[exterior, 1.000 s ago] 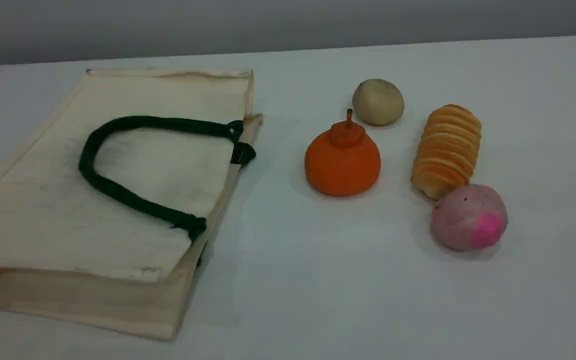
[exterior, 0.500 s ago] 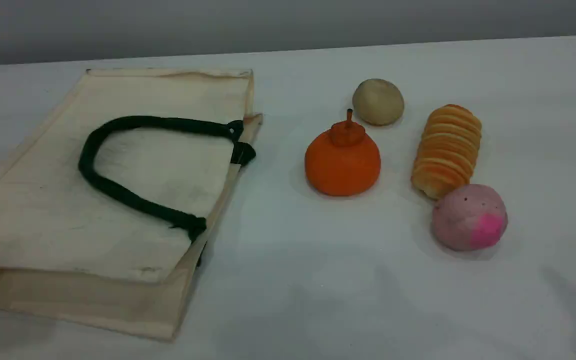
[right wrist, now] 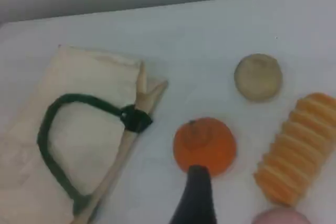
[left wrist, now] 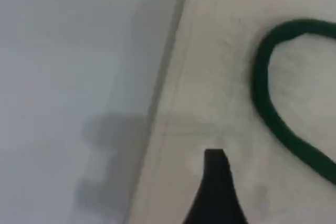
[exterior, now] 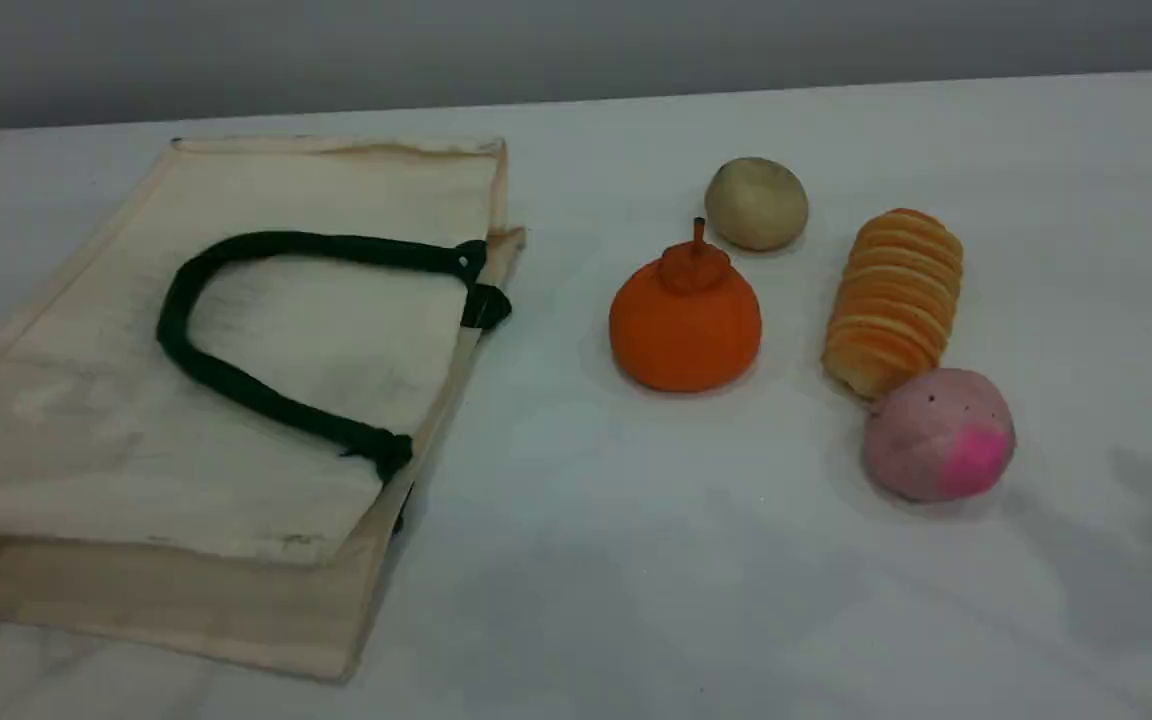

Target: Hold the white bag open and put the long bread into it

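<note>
The white bag [exterior: 86, 430] lies flat on the table's left side, mouth toward the middle, its dark green handle [exterior: 266, 243] resting on top. The long bread [exterior: 894, 300], a ridged golden-orange loaf, lies at the right between a beige bun and a pink ball. In the left wrist view one dark fingertip [left wrist: 214, 163] of my left gripper hovers over the bag [left wrist: 220, 103] near its edge, beside the handle [left wrist: 261, 103]. In the right wrist view my right gripper's fingertip [right wrist: 197, 182] hangs above the round orange thing, with the long bread [right wrist: 294, 156] to its right. Neither gripper holds anything.
A round orange pumpkin-like thing [exterior: 686, 325] with a stem sits between bag and bread. A beige bun [exterior: 756, 203] lies behind it. A pink ball [exterior: 939, 433] touches the bread's near end. The table's far edge [exterior: 836, 88] runs along the top.
Soft shadows have spread over the table's front and right side, and a dark bit has appeared at the scene's left edge. The bag and the foods have not moved.
</note>
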### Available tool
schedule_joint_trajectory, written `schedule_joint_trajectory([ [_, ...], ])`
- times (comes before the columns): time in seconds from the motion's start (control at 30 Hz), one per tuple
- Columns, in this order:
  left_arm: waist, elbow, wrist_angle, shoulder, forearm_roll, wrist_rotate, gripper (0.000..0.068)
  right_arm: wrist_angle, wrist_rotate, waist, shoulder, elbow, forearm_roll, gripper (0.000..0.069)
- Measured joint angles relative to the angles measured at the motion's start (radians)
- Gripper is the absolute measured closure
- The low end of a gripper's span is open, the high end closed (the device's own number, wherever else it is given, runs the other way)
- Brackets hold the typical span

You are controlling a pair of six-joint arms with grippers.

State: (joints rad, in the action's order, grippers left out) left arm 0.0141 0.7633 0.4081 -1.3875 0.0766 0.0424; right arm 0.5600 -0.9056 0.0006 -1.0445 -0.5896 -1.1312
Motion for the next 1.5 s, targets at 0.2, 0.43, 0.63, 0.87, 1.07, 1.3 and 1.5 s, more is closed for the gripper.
schedule_joint_trajectory([
  [0.2,0.0,0.075,-0.026,-0.145,0.0,0.001,0.0195,-0.016,-0.111,0.0,-0.08,0.0,-0.109,0.0127],
  [0.43,0.0,0.169,-0.012,-0.276,0.001,-0.031,0.0195,-0.017,-0.229,0.0,-0.149,-0.019,-0.225,0.0127],
  [0.63,0.025,0.222,0.009,-0.369,0.004,-0.095,0.0195,-0.019,-0.258,0.0,-0.211,-0.056,-0.24,0.0127],
  [0.87,0.061,0.276,0.002,-0.461,0.004,-0.136,0.0195,-0.022,-0.278,0.0,-0.263,-0.087,-0.245,0.0127],
  [1.07,0.061,0.322,0.002,-0.535,0.004,-0.136,0.0195,-0.025,-0.288,0.0,-0.266,-0.088,-0.257,0.0127],
  [1.3,0.068,0.36,0.014,-0.589,0.004,-0.135,0.0195,-0.034,-0.293,0.0,-0.265,-0.088,-0.257,0.0127],
  [1.5,0.091,0.371,0.01,-0.628,-0.003,-0.139,0.0195,-0.036,-0.296,0.0,-0.265,-0.087,-0.257,0.0127],
])
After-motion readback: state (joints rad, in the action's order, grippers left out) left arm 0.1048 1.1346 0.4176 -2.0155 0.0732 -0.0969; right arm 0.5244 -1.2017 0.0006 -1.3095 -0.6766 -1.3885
